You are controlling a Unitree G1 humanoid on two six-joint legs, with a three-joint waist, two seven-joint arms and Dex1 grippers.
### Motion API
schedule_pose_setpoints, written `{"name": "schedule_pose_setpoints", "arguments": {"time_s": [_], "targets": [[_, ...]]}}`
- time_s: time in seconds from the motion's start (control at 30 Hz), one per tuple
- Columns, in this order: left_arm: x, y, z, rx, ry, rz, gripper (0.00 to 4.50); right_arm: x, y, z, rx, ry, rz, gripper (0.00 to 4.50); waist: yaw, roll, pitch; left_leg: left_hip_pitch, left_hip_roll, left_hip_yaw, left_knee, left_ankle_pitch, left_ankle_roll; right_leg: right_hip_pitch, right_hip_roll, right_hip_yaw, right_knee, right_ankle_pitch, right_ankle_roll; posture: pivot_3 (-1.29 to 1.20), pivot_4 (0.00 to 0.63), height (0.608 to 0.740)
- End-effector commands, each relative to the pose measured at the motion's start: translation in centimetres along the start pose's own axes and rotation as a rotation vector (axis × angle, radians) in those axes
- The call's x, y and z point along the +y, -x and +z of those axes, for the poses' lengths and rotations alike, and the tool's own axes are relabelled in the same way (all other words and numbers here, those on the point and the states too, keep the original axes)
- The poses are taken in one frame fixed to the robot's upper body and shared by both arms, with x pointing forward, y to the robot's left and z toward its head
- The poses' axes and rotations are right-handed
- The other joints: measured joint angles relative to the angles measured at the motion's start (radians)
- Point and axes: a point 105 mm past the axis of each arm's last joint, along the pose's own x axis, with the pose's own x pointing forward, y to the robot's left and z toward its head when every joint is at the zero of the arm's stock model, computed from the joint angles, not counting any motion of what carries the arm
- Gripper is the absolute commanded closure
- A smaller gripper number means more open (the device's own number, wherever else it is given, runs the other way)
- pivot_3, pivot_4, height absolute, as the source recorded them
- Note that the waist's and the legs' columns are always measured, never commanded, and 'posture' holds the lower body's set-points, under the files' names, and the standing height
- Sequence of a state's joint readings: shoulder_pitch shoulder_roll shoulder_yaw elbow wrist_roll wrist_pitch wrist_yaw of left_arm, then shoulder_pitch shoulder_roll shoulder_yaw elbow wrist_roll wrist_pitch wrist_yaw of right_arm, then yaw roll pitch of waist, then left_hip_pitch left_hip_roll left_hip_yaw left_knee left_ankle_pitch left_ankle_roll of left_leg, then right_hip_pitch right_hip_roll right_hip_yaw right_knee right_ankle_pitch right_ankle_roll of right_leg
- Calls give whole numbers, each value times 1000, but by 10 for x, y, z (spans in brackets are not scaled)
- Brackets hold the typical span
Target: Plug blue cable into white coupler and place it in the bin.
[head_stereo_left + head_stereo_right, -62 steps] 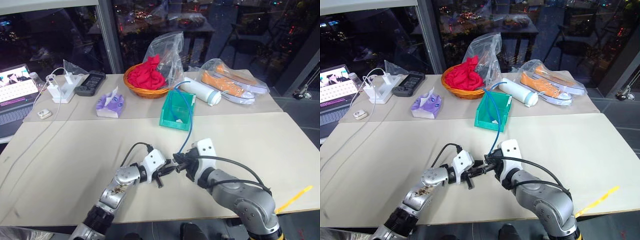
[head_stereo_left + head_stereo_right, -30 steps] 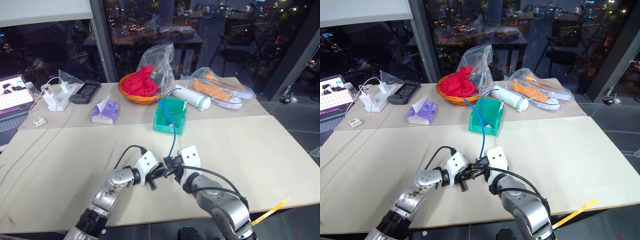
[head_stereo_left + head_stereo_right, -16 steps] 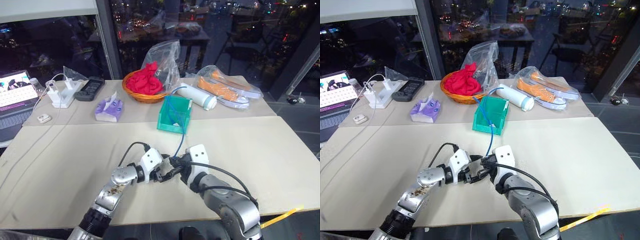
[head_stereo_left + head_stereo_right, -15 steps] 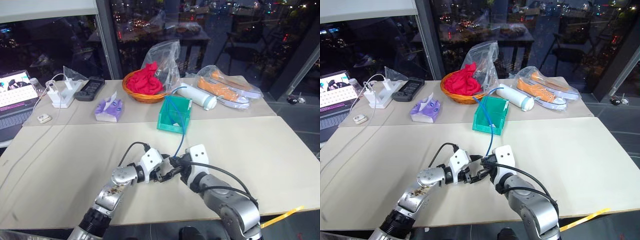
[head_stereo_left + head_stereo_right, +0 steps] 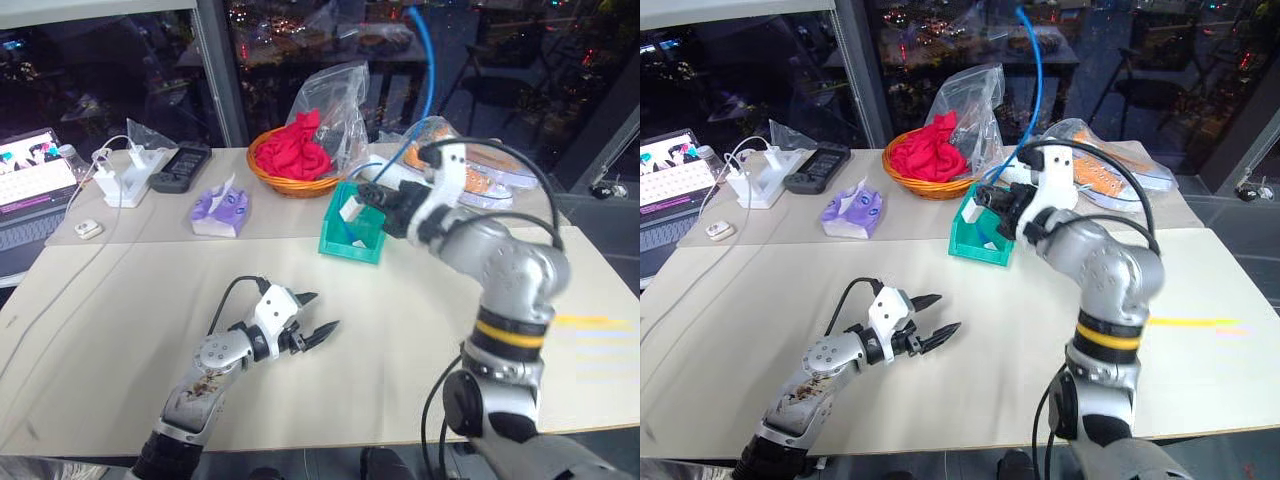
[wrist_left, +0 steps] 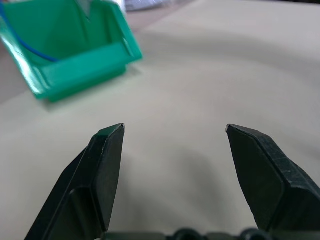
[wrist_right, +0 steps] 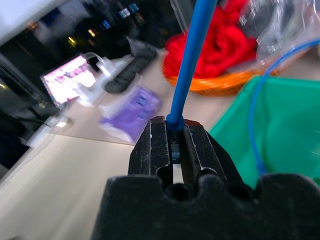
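My right gripper point(image 5: 366, 196) is raised over the front of the teal bin point(image 5: 372, 240), its fingers point(image 7: 150, 150) shut. A white sliver of the white coupler point(image 7: 175, 175) shows between them, mostly hidden. The blue cable point(image 7: 192, 50) comes out from the fingertips. It arcs high point(image 5: 429, 70) and drops back into the bin, where more of the blue cable point(image 6: 30, 47) lies. My left gripper point(image 5: 322, 311) hovers low over the table in front of the bin, open and with nothing in it; its fingers point(image 6: 107, 165) stand wide apart.
Behind the bin stand an orange basket point(image 5: 290, 183) of red cloth, a white cylinder point(image 5: 395, 180) and bagged shoes point(image 5: 500, 180). A purple tissue pack point(image 5: 221, 210), a remote point(image 5: 180, 166), a charger stand point(image 5: 125, 180) and a laptop point(image 5: 30, 185) sit at the far left.
My left gripper has opened and come away from the cable end. My right arm has lifted that end up and forward, from the table's middle to above the bin.
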State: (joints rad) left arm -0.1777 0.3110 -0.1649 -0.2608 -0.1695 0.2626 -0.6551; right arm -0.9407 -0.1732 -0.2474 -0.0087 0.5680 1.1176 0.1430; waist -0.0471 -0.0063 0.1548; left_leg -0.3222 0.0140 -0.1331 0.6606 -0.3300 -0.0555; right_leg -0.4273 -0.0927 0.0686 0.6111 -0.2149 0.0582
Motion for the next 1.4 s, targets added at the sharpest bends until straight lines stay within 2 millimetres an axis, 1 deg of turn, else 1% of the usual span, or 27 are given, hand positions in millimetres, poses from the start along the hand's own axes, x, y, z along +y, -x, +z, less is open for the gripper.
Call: {"name": "schedule_pose_setpoints", "arguments": {"time_s": [0.03,0.1,0.13,0.27,0.37,0.4,0.5,0.53,0.57,0.6,0.63,0.73,0.77,0.8,0.83,0.87,0.9,0.93,0.97,1.0,1.03,1.07,1.13,1.2,1.27,1.33,1.4], "targets": [[15,3,42,-171,-41,96,1003,-14,-17,0,0,63,-43,4500,-1,0,0,0,0,0,0,0,1,0,0,0,0,0,0,0,150,723],[22,6,53,-207,-47,144,1003,-18,-23,-5,19,77,-45,4500,-4,0,0,-2,0,1,0,0,0,-1,-1,0,1,1,1,0,150,723],[23,6,54,-207,-47,150,1003,-18,-25,-6,20,76,-41,4500,-4,0,0,-3,0,1,0,0,0,-1,-1,0,1,1,2,0,150,723],[23,9,50,-183,-51,159,1003,-23,-31,-10,30,86,-53,4500,-14,0,0,-4,0,1,0,1,-3,-2,-1,0,0,1,2,0,150,723],[22,11,45,-163,-63,163,1003,-22,-35,-6,11,97,-68,4500,-23,0,0,-5,-1,2,0,1,-3,-3,-1,0,0,1,2,0,150,723],[21,11,45,-163,-62,163,931,-22,-36,-5,5,105,-72,4030,-24,0,0,-7,-1,2,0,2,-3,-5,-1,0,0,1,2,0,150,723],[22,11,44,-164,-54,171,892,-20,-33,2,-18,105,-70,3058,-24,0,0,-14,-1,2,2,4,-7,-13,-1,0,4,2,2,0,150,723],[22,12,44,-162,-53,173,892,-19,-29,7,-33,87,-63,2736,-24,0,0,-14,-1,2,2,4,-7,-13,-1,0,4,2,2,0,150,723],[22,12,43,-159,-54,175,892,-18,-26,12,-47,70,-58,2270,-24,0,0,-14,-1,2,2,4,-7,-13,-2,0,4,2,2,0,150,723],[23,13,43,-155,-55,180,892,-18,-22,17,-60,54,-55,2068,-23,0,0,-14,-1,2,2,4,-7,-13,-2,0,4,2,2,0,150,723],[25,14,42,-150,-52,187,892,-17,-17,21,-68,44,-50,1658,-23,0,0,-14,-1,2,2,4,-7,-13,-2,0,4,2,2,0,150,723],[28,16,43,-141,-53,199,892,-16,-2,36,-104,25,-42,692,-22,0,0,-15,-1,2,2,4,-7,-13,-2,0,4,2,3,0,150,723],[29,17,44,-139,-56,202,892,-16,1,38,-108,24,-44,278,-22,0,0,-15,-1,2,2,4,-7,-13,-2,0,4,2,3,0,150,723],[33,20,45,-138,-55,227,892,-18,9,43,-122,34,-52,34,-22,0,0,-15,-1,2,2,4,-7,-13,-2,0,4,2,3,0,150,723],[38,23,46,-135,-48,261,892,-21,18,47,-139,51,-64,34,-22,0,0,-15,-1,2,2,4,-7,-13,-2,0,4,2,3,0,150,723],[47,28,47,-132,-32,315,892,-26,32,51,-158,114,-98,34,-20,0,0,-15,-1,2,2,4,-7,-13,-2,0,4,2,3,0,150,723],[54,34,46,-124,-26,371,892,-30,43,49,-161,223,-141,34,-17,0,0,-15,-1,1,2,4,-7,-13,-2,0,4,2,3,0,150,723],[63,40,45,-118,-26,436,892,-33,52,41,-137,382,-204,34,-10,0,0,-15,-1,1,2,4,-7,-13,-2,0,4,2,3,0,150,723],[70,46,43,-115,-15,495,892,-35,56,28,-96,519,-251,34,-8,0,0,-15,-1,1,2,4,-6,-13,-2,-1,3,2,3,0,150,723],[77,51,39,-108,6,551,892,-36,57,9,-41,616,-278,34,-8,0,0,-15,-1,2,2,3,-6,-12,-3,-1,3,2,3,0,150,723],[80,56,36,-100,21,585,892,-34,57,-10,-16,619,-282,34,-9,-1,-1,-15,-1,2,3,3,-5,-12,-3,0,2,2,3,0,150,723],[83,59,35,-100,34,611,892,-33,58,-22,-22,587,-296,34,-17,-2,-1,-15,-2,3,3,3,-5,-12,-3,0,2,2,3,0,150,723],[90,66,34,-101,43,680,892,-37,63,-37,-44,562,-370,34,-29,-2,-1,-14,-1,4,3,3,-5,-12,-2,1,3,2,3,0,150,723],[101,79,30,-84,43,789,892,-42,68,-47,-61,539,-447,34,-25,-2,0,-14,-1,5,4,4,-7,-14,-3,2,3,3,3,0,150,723],[112,93,24,-80,79,898,892,-42,68,-56,-80,478,-468,34,-19,-2,0,-14,-2,4,5,4,-7,-15,-3,2,3,5,3,0,150,723],[118,105,15,-77,132,988,892,-46,66,-62,-78,452,-487,34,-15,-2,0,-14,-2,4,7,5,-9,-13,-3,2,1,9,3,0,150,723],[121,111,9,-69,156,1031,892,-52,67,-64,-83,438,-513,34,-13,-2,0,-12,-2,3,9,5,-9,-10,-2,2,1,11,3,0,150,723]]}}
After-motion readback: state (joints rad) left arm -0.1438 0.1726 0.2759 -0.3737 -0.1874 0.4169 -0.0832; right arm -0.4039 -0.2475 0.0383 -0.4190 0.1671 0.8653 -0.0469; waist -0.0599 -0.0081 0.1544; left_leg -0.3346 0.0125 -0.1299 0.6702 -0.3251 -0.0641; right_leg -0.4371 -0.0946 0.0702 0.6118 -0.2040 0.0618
